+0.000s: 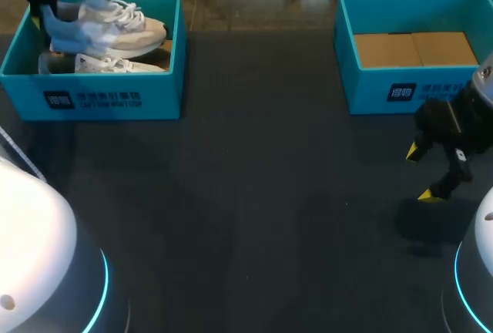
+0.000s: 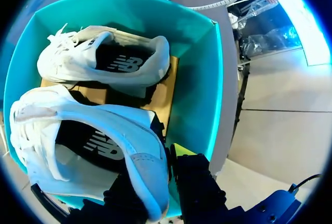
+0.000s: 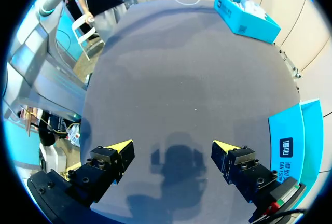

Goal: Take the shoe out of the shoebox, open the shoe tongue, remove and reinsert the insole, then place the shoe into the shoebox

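1. The shoe point(image 1: 108, 25) point(image 2: 93, 141) is a white trainer with pale blue-grey panels, white laces and a dark lining. Its heel is a soft light blue.
2. It sits within the left shoebox point(image 1: 115, 98) point(image 2: 197, 79), a teal box at the table's far left corner. It is held higher than the second shoe point(image 1: 115, 63) point(image 2: 104, 58), with its heel towards the box's left end and its toe towards the right.
3. The left gripper point(image 1: 48, 21) point(image 2: 153, 172) has that heel clamped. In the left wrist view one black finger presses on each side of the heel, and one yellow tip shows beside the collar.
4. The second shoe is white with the same dark lining. It stands upright on the brown cardboard floor of the box, closer to the front wall.
5. The right gripper point(image 1: 422, 173) point(image 3: 174, 146) hangs over the dark table point(image 1: 254, 194) with its fingers spread wide and nothing between them; only its shadow lies beneath.
6. Just behind it stands the right shoebox point(image 1: 400, 90) point(image 3: 288, 146), also teal, showing only a brown cardboard bottom inside.
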You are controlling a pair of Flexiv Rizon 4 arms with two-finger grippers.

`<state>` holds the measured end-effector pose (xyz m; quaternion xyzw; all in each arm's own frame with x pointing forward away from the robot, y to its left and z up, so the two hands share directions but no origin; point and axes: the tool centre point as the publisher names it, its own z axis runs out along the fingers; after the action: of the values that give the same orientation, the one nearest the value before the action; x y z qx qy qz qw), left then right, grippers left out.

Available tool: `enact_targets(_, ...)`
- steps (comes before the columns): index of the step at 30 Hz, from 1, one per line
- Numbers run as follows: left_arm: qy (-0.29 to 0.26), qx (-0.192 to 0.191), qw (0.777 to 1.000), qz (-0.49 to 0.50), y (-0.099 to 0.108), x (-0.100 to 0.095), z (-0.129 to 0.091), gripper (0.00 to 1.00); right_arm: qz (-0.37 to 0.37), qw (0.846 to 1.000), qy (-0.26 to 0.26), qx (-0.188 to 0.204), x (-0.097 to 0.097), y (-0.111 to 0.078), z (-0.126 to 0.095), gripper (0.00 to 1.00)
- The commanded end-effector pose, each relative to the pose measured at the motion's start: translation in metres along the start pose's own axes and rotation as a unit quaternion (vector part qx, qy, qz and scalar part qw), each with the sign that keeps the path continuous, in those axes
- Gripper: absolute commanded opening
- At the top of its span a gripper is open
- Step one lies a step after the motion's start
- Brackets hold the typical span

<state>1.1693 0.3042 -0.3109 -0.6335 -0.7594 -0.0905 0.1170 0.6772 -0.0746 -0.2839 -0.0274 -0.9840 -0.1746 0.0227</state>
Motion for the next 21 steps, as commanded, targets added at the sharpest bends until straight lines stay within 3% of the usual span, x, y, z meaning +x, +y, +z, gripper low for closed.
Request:
enact_targets(1,0.0,-0.006,1.0,0.003,-0.007,-0.001,0.007,0.0,0.0,1.0,0.0,0.001,0.0,0.0,0.001,1.0)
enact_targets(21,-0.004,-0.013,1.0,-0.011,0.027,-0.016,0.016,0.0,0.0,1.0,0.0,0.001,0.0,0.0,0.001,1.0)
